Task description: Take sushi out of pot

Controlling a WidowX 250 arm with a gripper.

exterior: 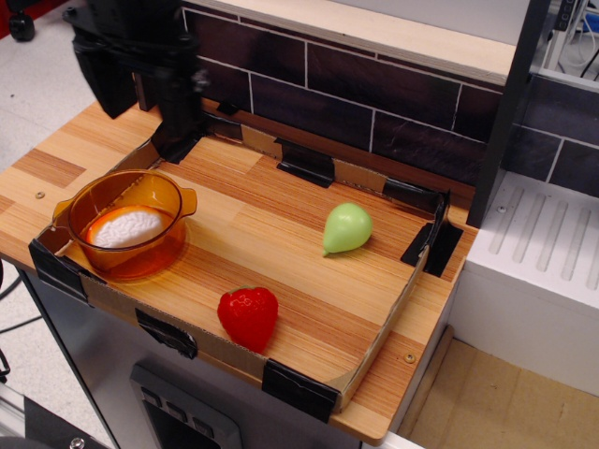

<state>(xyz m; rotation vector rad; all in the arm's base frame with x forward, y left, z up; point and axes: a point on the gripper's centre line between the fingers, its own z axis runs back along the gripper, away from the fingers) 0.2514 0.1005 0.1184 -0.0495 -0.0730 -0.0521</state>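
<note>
At the far left of the wooden table [56, 154], toward nine o'clock, we see the pot [126, 224], a round amber see-through bowl with two small side handles. It sits in the left corner of a shallow cardboard-walled tray [374, 341]. Inside the pot lies the sushi [126, 227], bumpy white rice side up, with an orange glow beneath it; it is the only thing in the pot, and we judge the task not yet begun on it.

Above the pot, at about eleven o'clock, hangs the black gripper [140, 79]. Its two fingers [176, 103] point downward and stand wide apart, holding nothing. It is well above and somewhat behind the pot, which we take as lining up for a descent onto the sushi.

Moving right, toward six o'clock, a red strawberry [248, 316] rests on the tray floor near the front wall. Farther right, near the middle at about three o'clock, a pale green pear [347, 227] lies on its side. Both are well apart from the pot, likely left there as distractors.
</note>
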